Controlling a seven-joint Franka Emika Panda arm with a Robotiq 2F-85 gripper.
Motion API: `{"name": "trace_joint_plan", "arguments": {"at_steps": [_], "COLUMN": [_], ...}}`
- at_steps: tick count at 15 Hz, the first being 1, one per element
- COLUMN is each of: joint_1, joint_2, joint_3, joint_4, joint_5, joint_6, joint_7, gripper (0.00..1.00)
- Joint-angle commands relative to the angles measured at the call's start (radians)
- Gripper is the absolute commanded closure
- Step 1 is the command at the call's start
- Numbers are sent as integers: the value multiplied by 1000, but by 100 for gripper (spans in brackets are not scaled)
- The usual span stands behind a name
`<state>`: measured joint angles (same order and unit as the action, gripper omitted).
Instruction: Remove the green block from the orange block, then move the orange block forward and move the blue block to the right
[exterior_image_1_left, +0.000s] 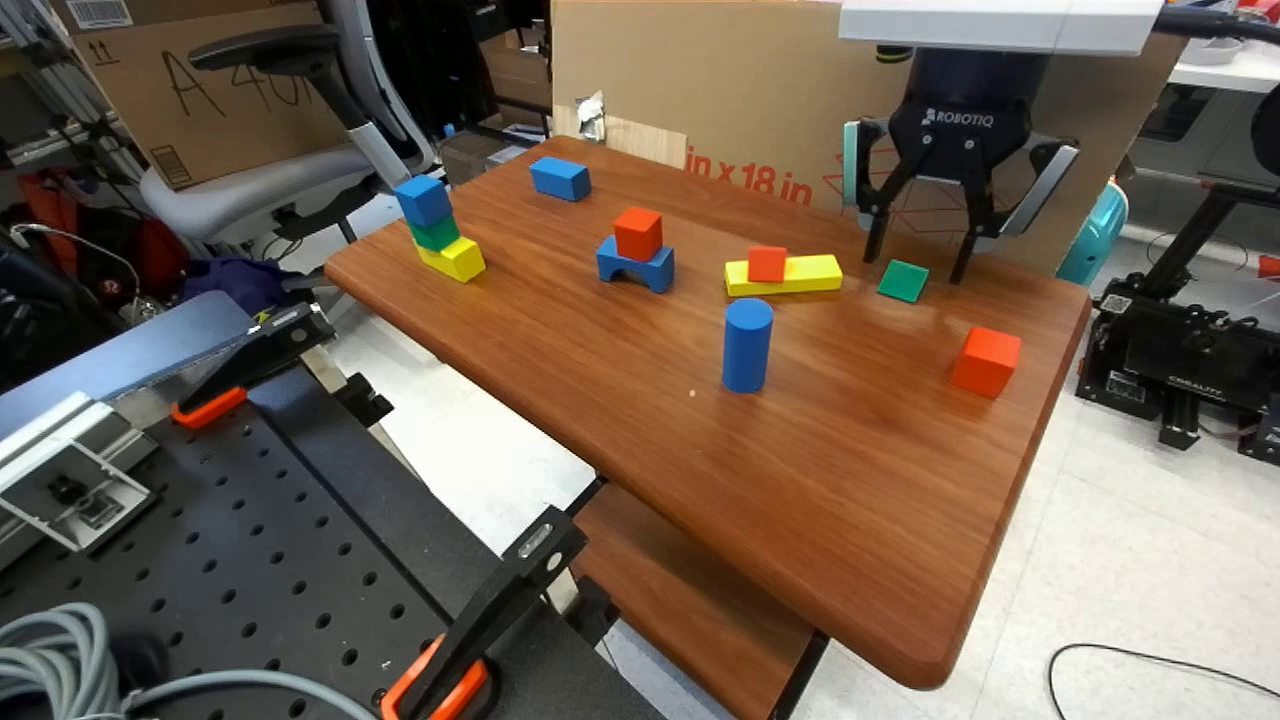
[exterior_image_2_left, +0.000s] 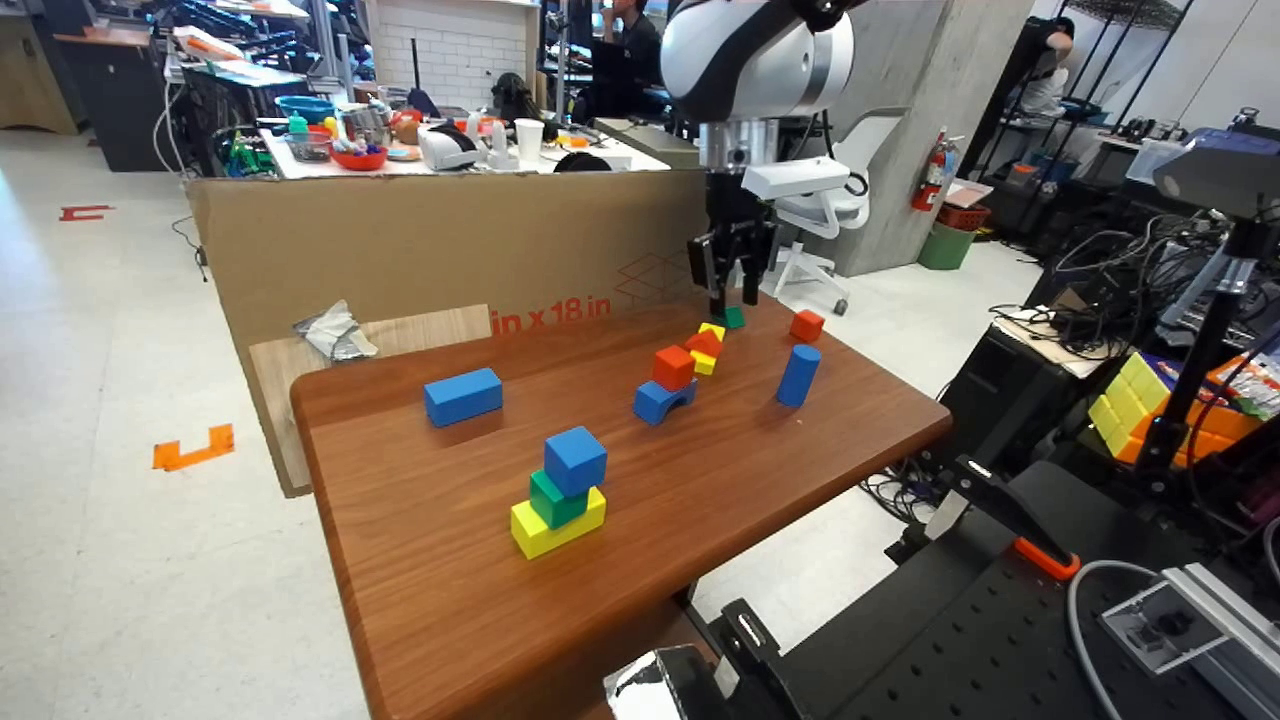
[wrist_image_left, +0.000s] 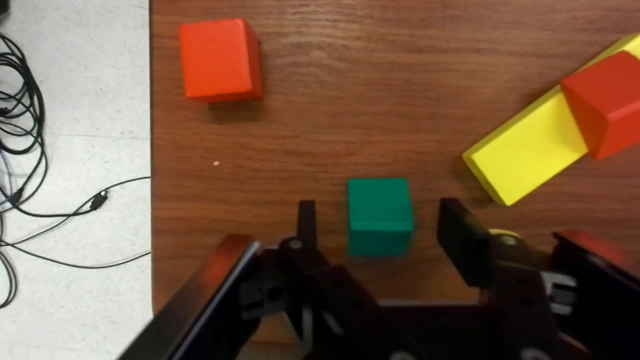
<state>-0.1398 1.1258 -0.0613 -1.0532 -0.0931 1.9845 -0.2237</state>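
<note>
The green block (exterior_image_1_left: 903, 281) lies on the wooden table, apart from the orange block (exterior_image_1_left: 986, 362), near a table corner. They also show in an exterior view as the green block (exterior_image_2_left: 735, 317) and orange block (exterior_image_2_left: 807, 325). The blue block (exterior_image_1_left: 747, 345), a tall cylinder, stands upright; it also shows in an exterior view (exterior_image_2_left: 799, 375) but not in the wrist view. My gripper (exterior_image_1_left: 918, 262) is open and empty, just above the green block. In the wrist view, the green block (wrist_image_left: 379, 205) appears between the open fingers (wrist_image_left: 377, 215), touching neither; the orange block (wrist_image_left: 217, 60) is at upper left.
A yellow block (exterior_image_1_left: 812, 273) with a red piece (exterior_image_1_left: 767, 263) on it lies close to the gripper. A blue arch (exterior_image_1_left: 650, 272) carries a red cube (exterior_image_1_left: 639, 234). A blue, green and yellow stack (exterior_image_2_left: 560, 490) and a blue cuboid (exterior_image_2_left: 463, 397) stand farther off. A cardboard panel (exterior_image_2_left: 430, 250) borders the table.
</note>
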Motion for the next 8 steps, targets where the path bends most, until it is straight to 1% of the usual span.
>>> {"name": "trace_joint_plan", "arguments": {"at_steps": [1, 2, 3, 5, 8], "joint_1": [-31, -40, -48, -70, -91], "joint_2": [-103, -142, -173, -235, -295], "joint_3": [30, 37, 41, 55, 46], "joint_4": [-69, -97, -115, -148, -187], "joint_5": [28, 38, 45, 59, 79], "joint_6": [-8, 0, 0, 11, 9], "joint_7": [-59, -72, -84, -117, -121], "gripper": [4, 1, 0, 0, 0]}}
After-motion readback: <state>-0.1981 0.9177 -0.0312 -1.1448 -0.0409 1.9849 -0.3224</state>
